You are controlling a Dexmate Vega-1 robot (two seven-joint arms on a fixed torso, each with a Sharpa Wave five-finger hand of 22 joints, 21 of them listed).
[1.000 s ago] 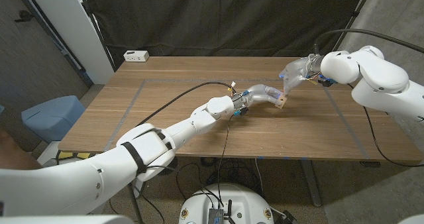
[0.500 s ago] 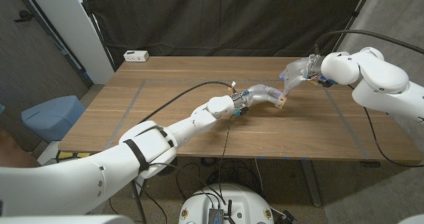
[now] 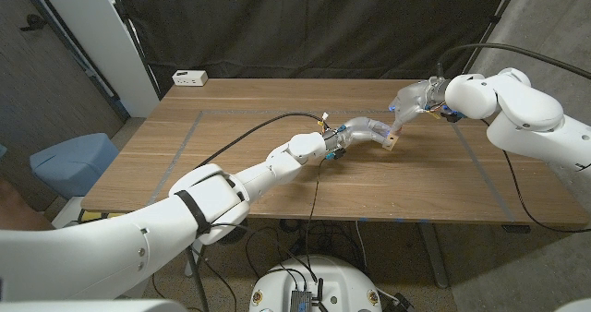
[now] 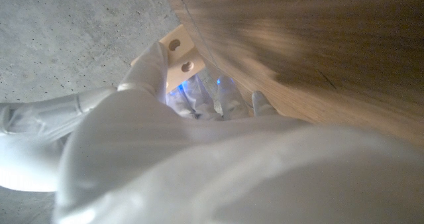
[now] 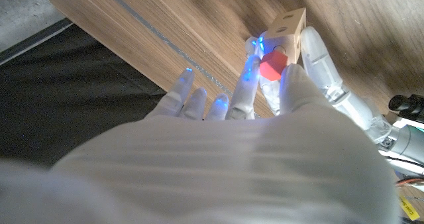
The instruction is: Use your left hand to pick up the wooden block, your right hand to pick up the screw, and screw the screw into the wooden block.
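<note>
My left hand (image 3: 367, 130) holds the small wooden block (image 3: 392, 144) just above the table (image 3: 286, 197), right of its middle. Holes show in the pale block's face in the left wrist view (image 4: 179, 55), past my left hand (image 4: 199, 151). My right hand (image 3: 412, 99) comes down on the block from behind. In the right wrist view my right hand (image 5: 265, 118) pinches the red-headed screw (image 5: 271, 64) between its fingertips, pressed against the side of the block (image 5: 291, 24). The screw's shaft is hidden. A finger of my left hand (image 5: 323, 63) lies along the block.
A white power strip (image 3: 189, 77) lies at the table's far left corner. Tape lines (image 3: 185, 138) mark a rectangle on the wood. A blue seat (image 3: 74, 162) stands off the table's left side. A black curtain hangs behind.
My right arm has shifted slightly to the left while its hand stays at the block. The left hand and the block have held still.
</note>
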